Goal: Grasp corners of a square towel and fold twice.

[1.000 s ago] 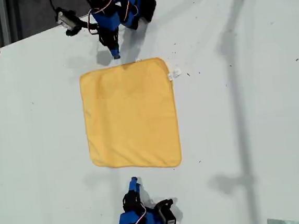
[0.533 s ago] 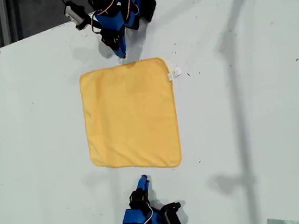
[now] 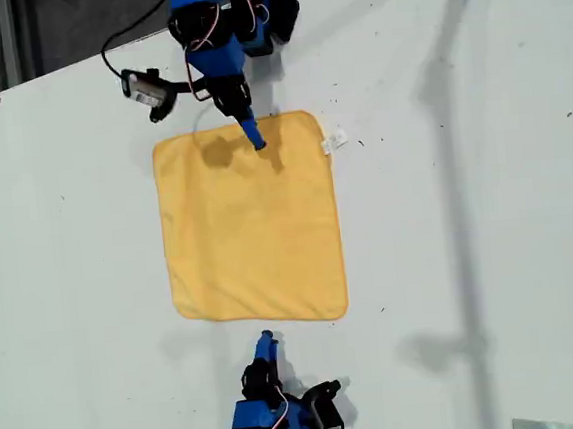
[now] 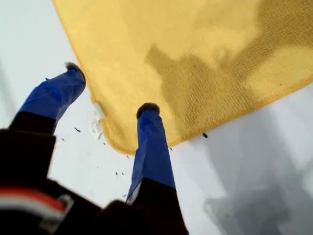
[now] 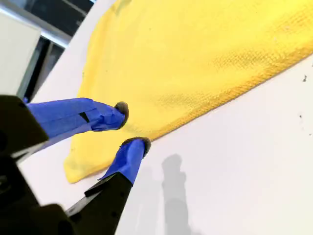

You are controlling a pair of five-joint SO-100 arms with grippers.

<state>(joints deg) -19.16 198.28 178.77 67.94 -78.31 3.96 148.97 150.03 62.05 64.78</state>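
Observation:
The yellow-orange towel [image 3: 252, 222] lies flat and square on the white table [image 3: 467, 209]. Its small white tag [image 3: 333, 142] sticks out at the corner [image 3: 313, 120] toward the exterior view's upper right. My first gripper [image 3: 256, 139] reaches from the top of the exterior view and hovers over the towel's top edge. In the first wrist view it [image 4: 110, 88] is open, its blue fingers either side of the tagged corner [image 4: 122, 142], with the tag [image 4: 98, 110] between them. My second gripper [image 3: 265, 339] sits just below the towel's bottom edge. It [image 5: 131, 126] is open a little, at the towel [image 5: 195, 54] hem near a rounded corner [image 5: 73, 171].
The first arm's wrist camera and cable [image 3: 145, 86] hang out toward the exterior view's left. The table edge [image 3: 53, 72] runs along the exterior view's upper left, with dark floor beyond. Bare table lies on the exterior view's right, crossed by a long shadow [image 3: 447, 160].
My first arm has swung out from its base, down onto the towel's top edge. My second gripper shifted sideways a little and stays below the bottom edge. The towel has not moved.

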